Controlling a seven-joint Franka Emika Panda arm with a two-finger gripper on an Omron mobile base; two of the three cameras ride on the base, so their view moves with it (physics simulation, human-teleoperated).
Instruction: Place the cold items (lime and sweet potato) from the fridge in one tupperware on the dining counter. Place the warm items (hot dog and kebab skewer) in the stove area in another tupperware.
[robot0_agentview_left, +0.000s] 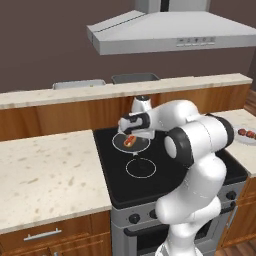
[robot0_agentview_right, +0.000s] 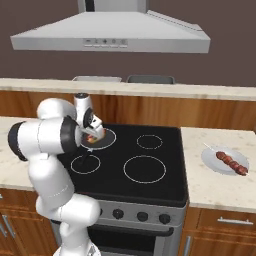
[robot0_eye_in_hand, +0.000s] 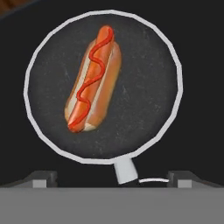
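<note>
A hot dog (robot0_eye_in_hand: 94, 81) with a ketchup squiggle lies in a dark round pan (robot0_eye_in_hand: 175, 57) on the stove's back left burner. The hot dog (robot0_agentview_left: 130, 141) sits directly under my gripper (robot0_agentview_left: 131, 134), which hangs just above it, pointing down. In the hand view the gripper (robot0_eye_in_hand: 113, 178) is open, its two tips wide apart at the bottom with nothing between them. The kebab skewer (robot0_agentview_right: 231, 162) rests on a white plate (robot0_agentview_right: 210, 160) on the counter right of the stove. Two tupperware containers (robot0_agentview_left: 79, 84) (robot0_agentview_left: 135, 78) stand on the dining counter behind. The lime and sweet potato are out of view.
The black cooktop (robot0_agentview_right: 150, 165) has other bare burners in front and to the right. A range hood (robot0_agentview_right: 110, 35) hangs overhead. Light counter (robot0_agentview_left: 45, 175) stretches left of the stove. The pan's handle (robot0_eye_in_hand: 125, 170) points toward my hand.
</note>
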